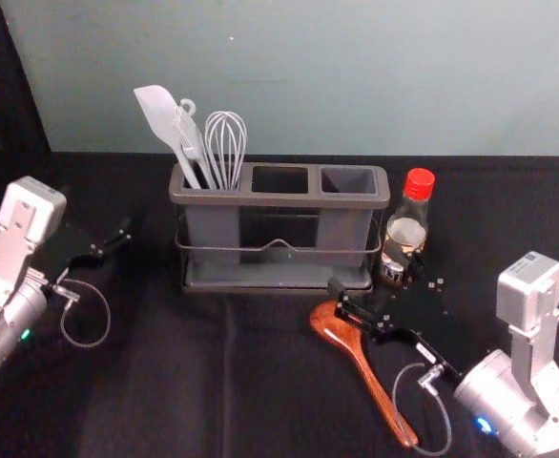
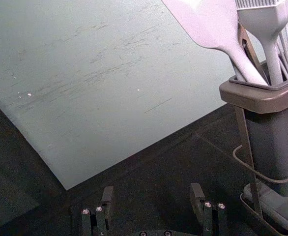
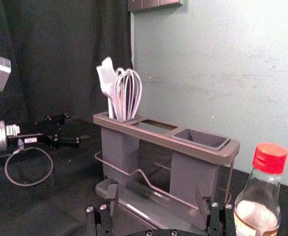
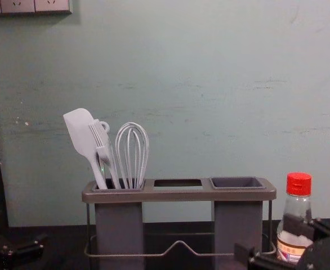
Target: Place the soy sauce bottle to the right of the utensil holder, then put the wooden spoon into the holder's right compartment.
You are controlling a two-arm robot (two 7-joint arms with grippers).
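Black cloth (image 1: 165,382) is spread over the tabletop, and its far edge is backed by a pale grey-green wall (image 1: 356,76). In the head view, the utensil holder (image 1: 279,198) is set near that far edge, with a white spatula (image 1: 160,114), a brush (image 1: 192,143) and a whisk (image 1: 226,143) held in its left compartment. The soy sauce bottle (image 1: 405,232) is stood upright just beside the holder's right end. The wooden spoon (image 1: 358,358) is laid in front of the holder's right part, its bowl pointed toward the holder and its handle slanted toward the near edge and to the right. The left gripper (image 1: 110,240) is held to the left of the holder; the right gripper (image 1: 377,274) is reached in over the spoon, near the bottle.

In the left wrist view, the left gripper (image 2: 152,192) is seen with its fingers spread wide and nothing gripped.

In the right wrist view, the right gripper's (image 3: 157,196) fingers are also spread wide, with nothing gripped; the bottle is seen outside them.

In the chest view, part of the bottle is covered by the right gripper.
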